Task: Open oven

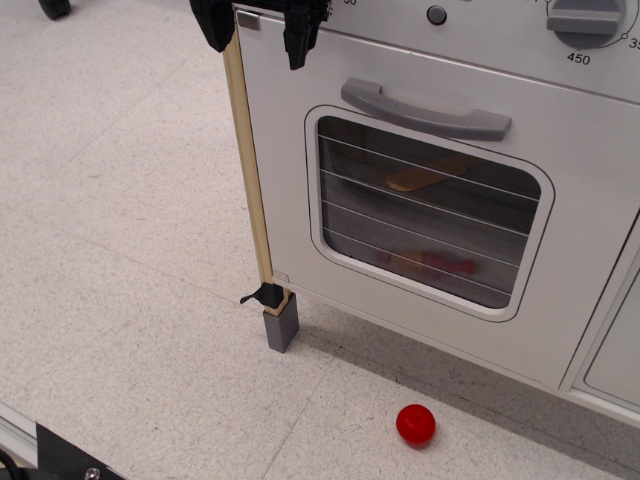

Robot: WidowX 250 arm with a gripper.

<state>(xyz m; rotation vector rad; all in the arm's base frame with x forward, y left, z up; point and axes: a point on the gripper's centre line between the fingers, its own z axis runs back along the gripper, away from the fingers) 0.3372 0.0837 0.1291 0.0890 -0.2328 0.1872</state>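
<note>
The white toy oven (pixel 290 200) fills the right half of the view. Its door is shut, with a grey bar handle (pixel 425 110) across the top and a rounded window (pixel 430 215) with thin wire lines below it. Through the window I see a wooden piece and something red inside. A grey dial (pixel 585 20) and a dark button (pixel 437 14) sit above the door. My gripper (pixel 257 35) is at the top edge of the view, open, with its black fingers (pixel 300 35) on either side of the oven's top left corner, left of the handle.
A small red ball (pixel 415 424) lies on the speckled floor in front of the oven. The oven's wooden side edge (pixel 250 170) ends in a grey foot (pixel 282 325). A plain white cabinet panel (pixel 615 350) adjoins at the right.
</note>
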